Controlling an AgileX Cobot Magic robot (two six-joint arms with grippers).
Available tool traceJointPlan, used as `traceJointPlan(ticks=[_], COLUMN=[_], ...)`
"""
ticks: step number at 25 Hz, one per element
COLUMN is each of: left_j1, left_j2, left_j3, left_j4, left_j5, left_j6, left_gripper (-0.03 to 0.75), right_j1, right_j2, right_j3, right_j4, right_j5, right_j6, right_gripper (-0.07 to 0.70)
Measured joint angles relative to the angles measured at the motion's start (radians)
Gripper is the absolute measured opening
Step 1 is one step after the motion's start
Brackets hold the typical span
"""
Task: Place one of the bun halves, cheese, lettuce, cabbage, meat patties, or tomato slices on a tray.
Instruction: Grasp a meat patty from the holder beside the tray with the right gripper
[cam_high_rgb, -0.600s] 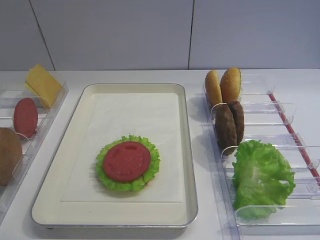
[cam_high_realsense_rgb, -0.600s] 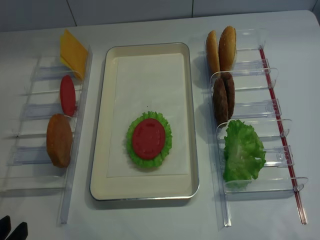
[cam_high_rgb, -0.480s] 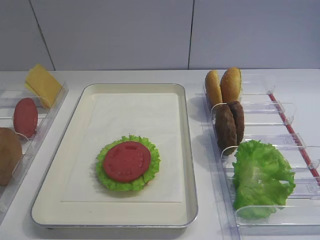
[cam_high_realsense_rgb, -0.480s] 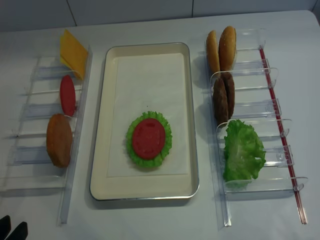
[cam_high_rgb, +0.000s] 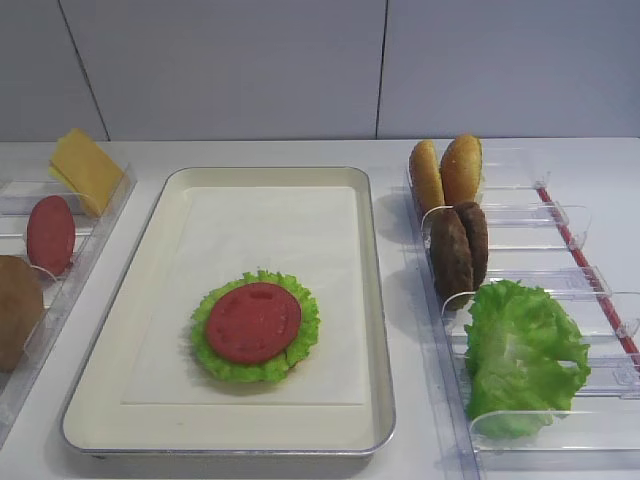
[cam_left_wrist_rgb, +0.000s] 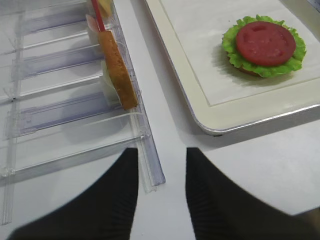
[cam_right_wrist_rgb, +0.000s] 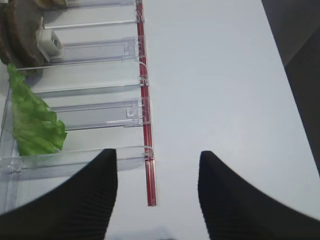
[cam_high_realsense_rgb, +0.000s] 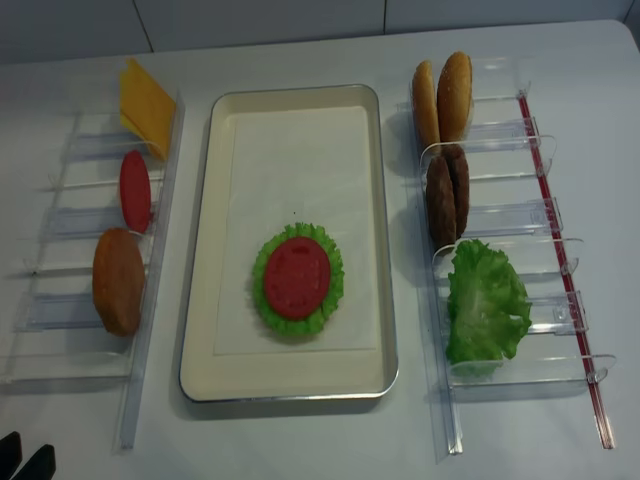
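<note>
The tray (cam_high_realsense_rgb: 290, 240) sits mid-table holding a stack near its front end: a bun half barely showing under lettuce (cam_high_realsense_rgb: 298, 280), with 1 tomato slice (cam_high_realsense_rgb: 297, 277) on top. Right of the tray, a clear rack (cam_high_realsense_rgb: 510, 250) holds 2 upright buns (cam_high_realsense_rgb: 443, 98) at the back, 2 patties (cam_high_realsense_rgb: 446, 195) in the middle and loose lettuce (cam_high_realsense_rgb: 485, 303) in front; left of the tray, another rack (cam_high_realsense_rgb: 100, 240) holds cheese (cam_high_realsense_rgb: 146, 105), a tomato slice (cam_high_realsense_rgb: 135, 190) and a bun (cam_high_realsense_rgb: 118, 280). The right gripper (cam_right_wrist_rgb: 157, 200) hangs spread wide and empty off the tray's right side over the right rack's front end, and the left gripper (cam_left_wrist_rgb: 161, 200), also parted and empty, hovers off the tray's front-left corner.
</note>
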Motion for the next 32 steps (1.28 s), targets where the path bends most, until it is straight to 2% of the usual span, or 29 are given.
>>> traceJointPlan(ticks=[7,14,16,20,26,32], left_j1=[0.0,0.0,0.0,0.0,0.0,0.0], left_j2=[0.0,0.0,0.0,0.0,0.0,0.0], left_j3=[0.0,0.0,0.0,0.0,0.0,0.0], left_j4=[0.0,0.0,0.0,0.0,0.0,0.0], left_j5=[0.0,-0.001,-0.001,-0.001,-0.001,-0.002], left_j6=[0.0,0.0,0.0,0.0,0.0,-0.002], left_gripper=[0.225,0.225,0.225,0.225,0.225,0.225], right_j1=[0.0,0.016,0.053,0.191,0.395,0.477], right_j2=[0.312,0.595,0.678,0.82,1.046,1.201], right_j3=[-0.144,-0.286,-0.34,-0.456,-0.631,-0.73], right_j4=[0.023,0.192,0.208,0.207,0.12,0.109], right_j5=[0.015,0.015,0.013,-0.007,-0.014,-0.012], right_j6=[0.027,0.027,0.036,0.096,0.231,0.253], right_gripper=[0.39,0.391,0.391,0.391,0.391,0.392])
